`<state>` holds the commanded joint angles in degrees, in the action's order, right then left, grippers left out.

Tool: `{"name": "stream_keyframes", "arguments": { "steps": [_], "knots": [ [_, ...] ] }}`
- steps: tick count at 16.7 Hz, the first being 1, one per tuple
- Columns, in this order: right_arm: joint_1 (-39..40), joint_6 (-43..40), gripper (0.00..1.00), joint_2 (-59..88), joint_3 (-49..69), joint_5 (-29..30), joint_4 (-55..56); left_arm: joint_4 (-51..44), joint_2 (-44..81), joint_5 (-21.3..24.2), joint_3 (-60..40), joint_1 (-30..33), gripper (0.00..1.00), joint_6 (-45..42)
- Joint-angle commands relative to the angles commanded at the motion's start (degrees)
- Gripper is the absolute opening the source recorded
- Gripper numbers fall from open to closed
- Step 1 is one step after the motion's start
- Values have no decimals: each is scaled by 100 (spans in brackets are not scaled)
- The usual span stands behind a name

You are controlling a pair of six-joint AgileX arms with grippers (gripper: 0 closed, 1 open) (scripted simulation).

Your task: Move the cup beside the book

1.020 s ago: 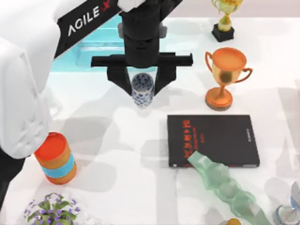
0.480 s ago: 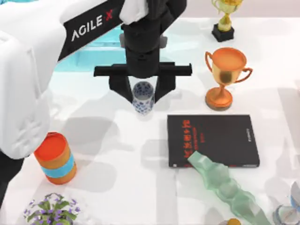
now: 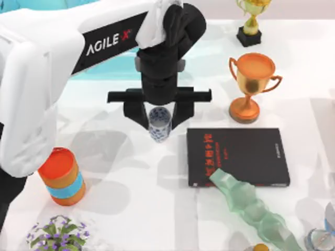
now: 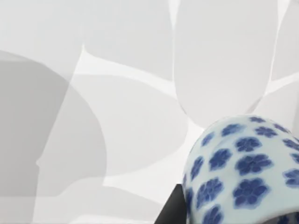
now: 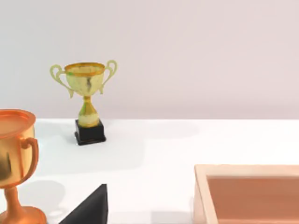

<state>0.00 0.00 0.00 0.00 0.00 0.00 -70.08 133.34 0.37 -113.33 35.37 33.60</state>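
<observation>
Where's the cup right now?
In the top view, the cup sits mid-table in the left tool, just left of the book.

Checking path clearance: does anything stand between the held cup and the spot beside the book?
Nothing visible does. The left gripper holds the cup just left of the book; bare table lies between them. The orange trophy stands beyond the book's far edge.

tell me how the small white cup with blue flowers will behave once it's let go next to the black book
The small white cylindrical cup with blue flowers, held between the left gripper fingers, is taller than wide with a narrow base, so it could tip if released tilted. Its glossy glazed look suggests a slippery, rigid, probably fragile wall. On its side it would likely roll toward the flat black book.
</observation>
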Motion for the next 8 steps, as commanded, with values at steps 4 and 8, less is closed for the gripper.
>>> {"name": "stream_keyframes", "arguments": {
  "steps": [4, 8],
  "knots": [
    [0, 0, 100, 0, 0, 0, 0, 0, 0, 0, 0, 0, 23, 0],
    [0, 0, 100, 0, 0, 0, 0, 0, 0, 0, 0, 0, 53, 0]
  ]
}}
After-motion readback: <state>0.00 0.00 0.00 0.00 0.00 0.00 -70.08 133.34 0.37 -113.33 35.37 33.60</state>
